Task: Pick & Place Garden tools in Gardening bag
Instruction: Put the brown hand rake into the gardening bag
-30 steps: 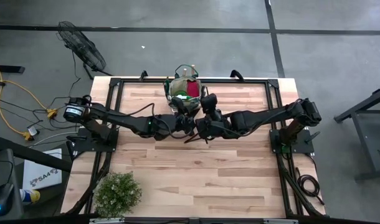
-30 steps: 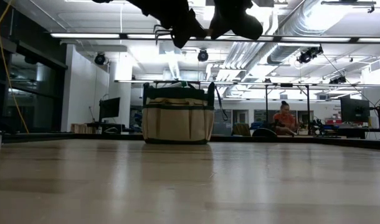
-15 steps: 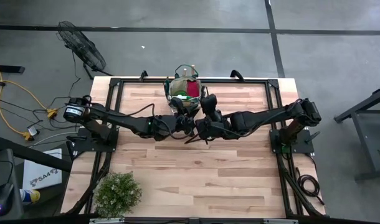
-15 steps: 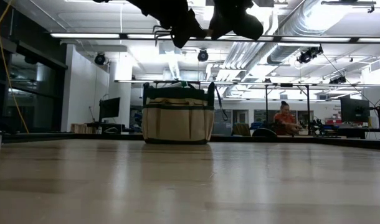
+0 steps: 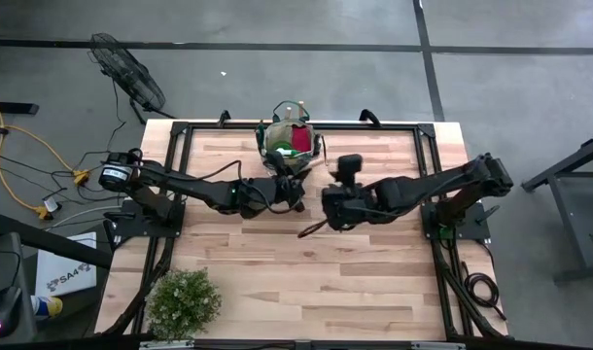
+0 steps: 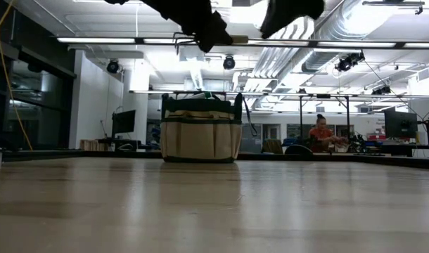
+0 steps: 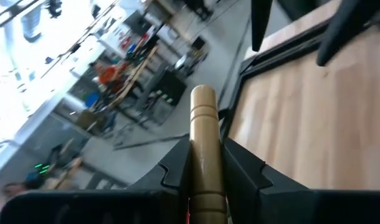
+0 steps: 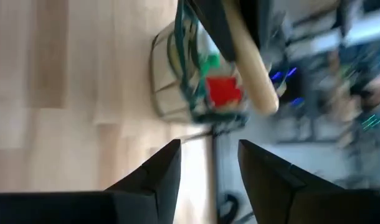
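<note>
Above desk centre | left gripper (image 7: pixel 205 180) fingers pinching wooden-handled tool (image 7: pixel 204 143) | right gripper (image 8: pixel 205 165) fingers spread, empty | next: carry to gardening bag (image 5: pixel 289 139).

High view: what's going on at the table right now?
Mid tool handoff, it seems. The left hand is shut on a wooden-handled tool, held in the air near the gardening bag at the far edge of the table. The right hand is open and empty, apart from the left one, facing the bag. The bag already holds something red and something green. A bushy green plant sits at the near left corner. No loose tools show on the table.
</note>
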You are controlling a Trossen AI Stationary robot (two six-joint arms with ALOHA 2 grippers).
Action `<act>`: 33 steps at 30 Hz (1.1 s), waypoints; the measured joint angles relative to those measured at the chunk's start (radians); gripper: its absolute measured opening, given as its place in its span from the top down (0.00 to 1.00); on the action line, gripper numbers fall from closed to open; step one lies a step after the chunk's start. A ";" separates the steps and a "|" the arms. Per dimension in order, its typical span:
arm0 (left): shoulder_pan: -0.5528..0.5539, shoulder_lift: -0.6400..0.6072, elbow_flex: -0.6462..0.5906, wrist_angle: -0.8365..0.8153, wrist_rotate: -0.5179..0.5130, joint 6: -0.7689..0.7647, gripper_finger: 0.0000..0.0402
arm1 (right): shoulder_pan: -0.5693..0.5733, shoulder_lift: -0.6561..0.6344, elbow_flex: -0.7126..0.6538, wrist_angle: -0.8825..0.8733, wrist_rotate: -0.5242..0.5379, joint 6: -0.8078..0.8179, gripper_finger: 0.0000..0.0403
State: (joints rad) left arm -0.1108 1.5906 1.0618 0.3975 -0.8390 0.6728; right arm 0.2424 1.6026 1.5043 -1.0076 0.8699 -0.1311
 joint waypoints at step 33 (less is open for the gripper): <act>0.144 0.000 -0.294 0.954 0.768 -0.337 0.85 | -0.014 -0.296 0.000 0.380 -0.371 0.114 0.65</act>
State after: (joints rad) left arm 0.0330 1.5902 0.7677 1.3518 -0.0707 0.3359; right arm 0.2281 1.3064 1.5043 -0.6273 0.4988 -0.0167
